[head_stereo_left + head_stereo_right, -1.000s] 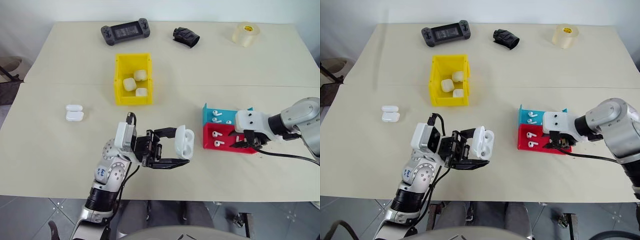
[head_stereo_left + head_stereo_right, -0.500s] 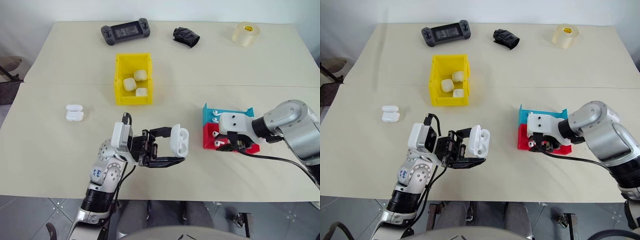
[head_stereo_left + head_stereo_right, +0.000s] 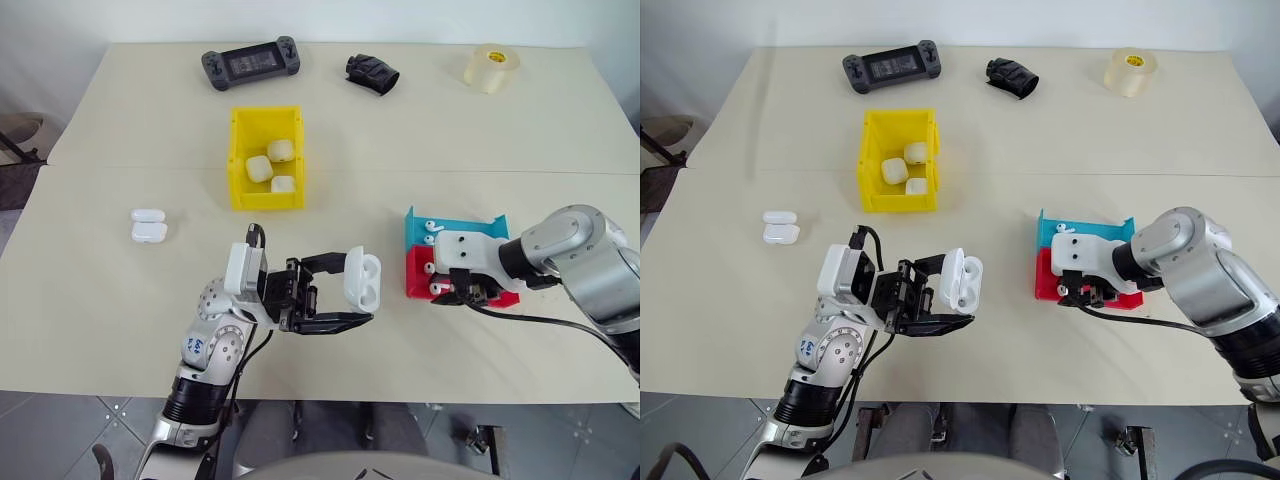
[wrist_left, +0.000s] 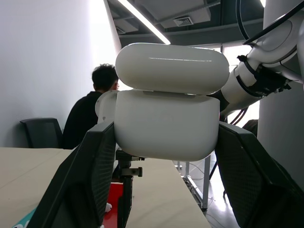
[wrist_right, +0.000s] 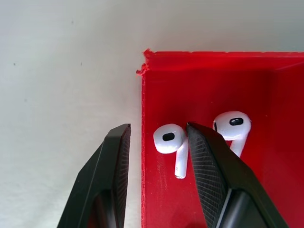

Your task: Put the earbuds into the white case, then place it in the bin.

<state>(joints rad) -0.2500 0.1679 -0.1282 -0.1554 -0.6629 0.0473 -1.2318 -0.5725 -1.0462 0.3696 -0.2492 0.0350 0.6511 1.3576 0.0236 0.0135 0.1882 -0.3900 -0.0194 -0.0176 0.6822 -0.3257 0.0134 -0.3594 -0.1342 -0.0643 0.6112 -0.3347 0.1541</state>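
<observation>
Stereo head views, lower centre: the left gripper [image 3: 338,293] pinches the white case [image 3: 361,281] between its two black fingers, holding it above the table [image 3: 120,280] with the hinged lid tipped partly open. In the left wrist view the same case [image 4: 167,109] sits squarely between the finger pads [image 4: 88,180], lid raised a little off the body.

Right of centre: the right gripper [image 3: 458,293] points down over the near-left corner of the red tray [image 3: 500,298], which lies against the blue tray [image 3: 450,227] just behind it. In the right wrist view its fingers [image 5: 209,171] are spread, one outside the red tray's wall over bare table, the other inside the tray touching or very nearly touching an earbud [image 5: 170,143] (which of the two cannot be told); a second earbud [image 5: 233,127] lies just beyond that finger.

Upper centre-left: the yellow bin [image 3: 240,160] holds three look-alike white cases [image 3: 272,166]. An open white case [image 3: 148,225] lies at mid-left.

Along the far edge stand a black handheld game console [image 3: 250,65], a crumpled black object [image 3: 372,73] and a roll of tape [image 3: 491,67].

A person [image 4: 88,121] in dark clothing is seated in the background of the left wrist view.
</observation>
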